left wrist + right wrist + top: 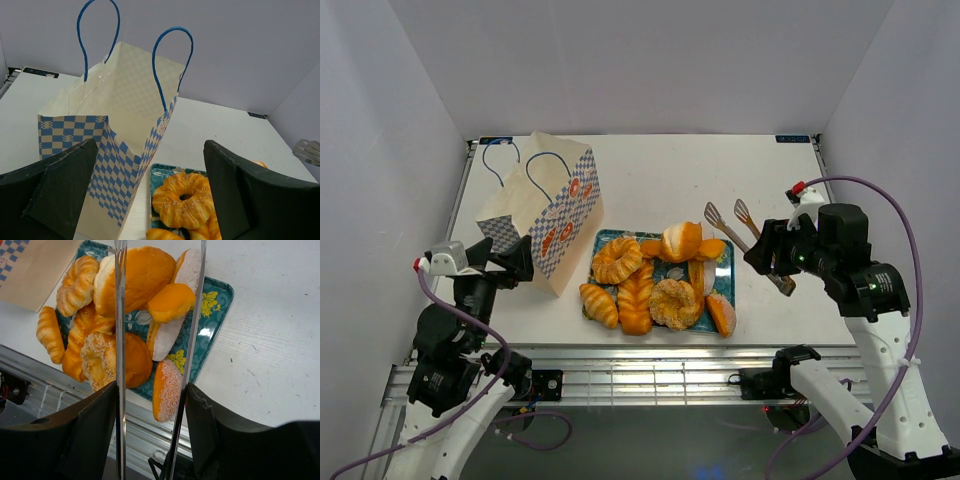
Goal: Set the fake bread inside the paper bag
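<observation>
Upper left of the overhead view: cream paper bag point(555, 212) with blue-and-white checkered sides, standing upright on the white table point(660, 175), mouth open, blue cord handles raised. Inside, seen from the left wrist view, only bare cream walls.

Just below and left of the bag: left gripper point(518, 258), fingers spread wide, holding nothing.

Centre of the overhead view: teal floral tray point(220, 295), just right of the bag, heaped with the fake bread point(655, 280). Twisted ring point(617, 258) at the tray's upper left, round bun point(681, 240) at the top, sugared ring doughnut point(672, 303) at the lower middle. Braided loaf point(637, 298) with its long axis running up and down the frame. Croissant point(599, 303) at the tray's lower left edge, long axis slanting from upper left to lower right. Sugared half bun point(721, 315) at the lower right corner.

Right of centre: metal tongs point(745, 235), open, gripping nothing, flat tips pointing to the upper left, just beside the tray's upper right corner and clear of the bread. Handle end clamped in the right gripper point(772, 260). All bread left of and below the tong tips.
</observation>
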Controlling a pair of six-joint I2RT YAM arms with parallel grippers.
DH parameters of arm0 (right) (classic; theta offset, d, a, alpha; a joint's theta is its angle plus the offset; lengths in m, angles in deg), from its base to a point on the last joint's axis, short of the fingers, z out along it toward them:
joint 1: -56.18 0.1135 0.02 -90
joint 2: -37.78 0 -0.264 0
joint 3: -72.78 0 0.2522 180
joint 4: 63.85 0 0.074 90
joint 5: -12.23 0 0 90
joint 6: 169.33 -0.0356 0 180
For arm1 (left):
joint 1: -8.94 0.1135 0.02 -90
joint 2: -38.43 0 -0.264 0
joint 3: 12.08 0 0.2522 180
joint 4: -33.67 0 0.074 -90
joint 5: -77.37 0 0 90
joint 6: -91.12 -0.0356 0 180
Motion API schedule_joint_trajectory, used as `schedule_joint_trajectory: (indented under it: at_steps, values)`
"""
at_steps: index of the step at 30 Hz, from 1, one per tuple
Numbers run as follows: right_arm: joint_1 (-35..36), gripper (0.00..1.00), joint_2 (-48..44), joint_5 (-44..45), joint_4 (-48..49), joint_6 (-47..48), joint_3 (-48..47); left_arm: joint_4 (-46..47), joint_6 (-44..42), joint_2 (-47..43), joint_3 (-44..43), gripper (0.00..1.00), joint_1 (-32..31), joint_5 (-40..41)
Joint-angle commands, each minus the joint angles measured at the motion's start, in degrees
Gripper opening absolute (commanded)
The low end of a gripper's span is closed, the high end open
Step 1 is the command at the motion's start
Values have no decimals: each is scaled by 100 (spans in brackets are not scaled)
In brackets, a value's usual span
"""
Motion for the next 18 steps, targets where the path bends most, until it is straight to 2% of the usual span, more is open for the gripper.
schedule_joint_trajectory:
  at_steps: [1, 10, 18]
  values:
    - [93, 60, -72, -432, -18, 163, -319, 45, -37, 143, 59, 98, -25, 6]
    - [470, 59, 147, -222, -54, 400, -600, 28, -46, 258, 33, 98, -25, 68]
    - [1288, 59, 534, 886, 25, 576, -987, 19, -28, 346, 15, 98, -25, 147]
